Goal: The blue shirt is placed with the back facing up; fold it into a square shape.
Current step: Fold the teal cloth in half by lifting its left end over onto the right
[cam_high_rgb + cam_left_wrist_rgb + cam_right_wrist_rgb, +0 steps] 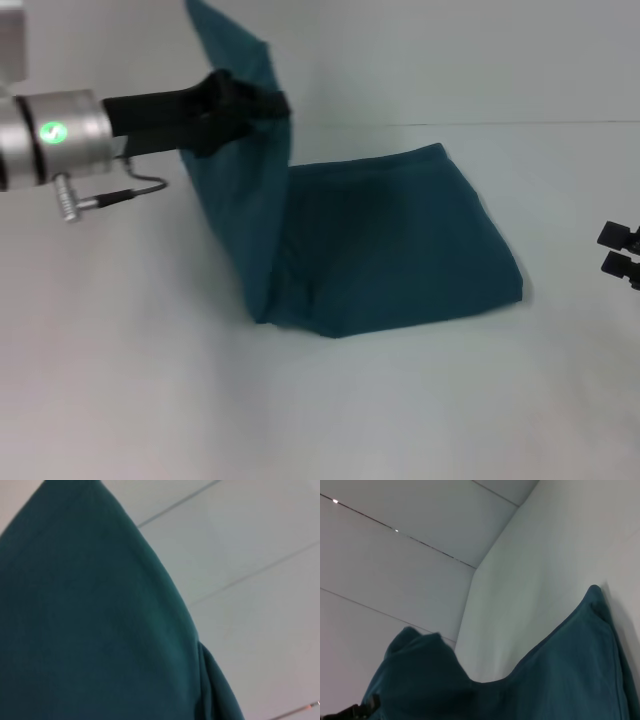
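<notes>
The left gripper [268, 104], its fingers clamped on an edge of the blue shirt [400, 240], holds the garment's left portion raised in a steep flap above the white desk [150, 380], while the rest of the cloth lies flat and already doubled near the desk's middle. The right gripper [620, 250] sits at the right edge of the head view, apart from the shirt; its fingers are apart. The left wrist view is about half filled by hanging teal fabric, and the right wrist view shows the shirt's flat part with the raised flap beyond it. The step in hand appears to be carrying the lifted side across to lay it over the flat half. The risk lies in the single pinch: only one point of the edge is held, so the free corner could sag or curl under and leave a skewed fold, and dragging the flap could shift the layers beneath.
</notes>
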You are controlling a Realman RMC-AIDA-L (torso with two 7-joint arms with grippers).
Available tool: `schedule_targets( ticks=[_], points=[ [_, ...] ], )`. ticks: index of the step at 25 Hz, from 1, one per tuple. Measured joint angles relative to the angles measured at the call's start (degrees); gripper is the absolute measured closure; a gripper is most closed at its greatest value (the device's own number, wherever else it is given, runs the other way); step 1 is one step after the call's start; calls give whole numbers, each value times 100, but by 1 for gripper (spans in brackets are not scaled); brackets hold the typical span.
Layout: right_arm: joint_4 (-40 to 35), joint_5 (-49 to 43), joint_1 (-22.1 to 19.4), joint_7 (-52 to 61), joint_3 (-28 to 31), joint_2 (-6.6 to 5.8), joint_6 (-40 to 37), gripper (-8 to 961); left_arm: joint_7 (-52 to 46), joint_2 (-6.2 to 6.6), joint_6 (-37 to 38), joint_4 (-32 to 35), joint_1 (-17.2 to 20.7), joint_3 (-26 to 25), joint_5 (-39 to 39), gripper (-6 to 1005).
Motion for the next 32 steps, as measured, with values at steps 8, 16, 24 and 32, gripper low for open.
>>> schedule_targets(
  ticks=[8,16,24,32],
  points=[
    [56,-78,35,-4,-4,6,28,180,76,-289,-570,-126,-310,757,-249,987],
    [66,-142,65,11,-13,46,127,180,537,-340,-2073,-1287,-834,2132,-1139,962],
    [139,-142,68,-8,-19,32,145,180,1423,-355,-2409,-1958,-1167,2750,-2012,914],
    [141,-147,74,5,-17,17,212,180,1408,-356,-2496,-2050,-1216,2974,-2076,833]
  ],
)
